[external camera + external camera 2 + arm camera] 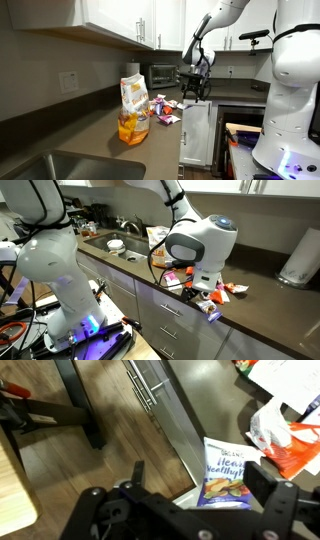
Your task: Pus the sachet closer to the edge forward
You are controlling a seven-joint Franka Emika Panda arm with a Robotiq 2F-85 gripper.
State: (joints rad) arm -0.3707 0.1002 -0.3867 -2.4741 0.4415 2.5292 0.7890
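Observation:
A blue and white sachet [226, 472] printed with mixed fruit lies flat on the dark countertop, right at the edge [186, 422]. One corner seems to reach over the rim. My gripper [200, 474] is open and hovers above it, one finger over the floor side and one over the counter. In an exterior view the gripper [193, 86] hangs over the counter's rim [181, 135] beside a cluster of packets [165, 108]. In an exterior view the arm's wrist hides most of the gripper [205, 283], but the sachet is clear there.
More red and white packets [282, 428] lie farther in on the counter. A tall orange snack bag [133, 108] stands near a sink [60, 165]. A toaster oven [160, 73] sits at the back. White drawer fronts with a bar handle [150, 390] lie below the rim.

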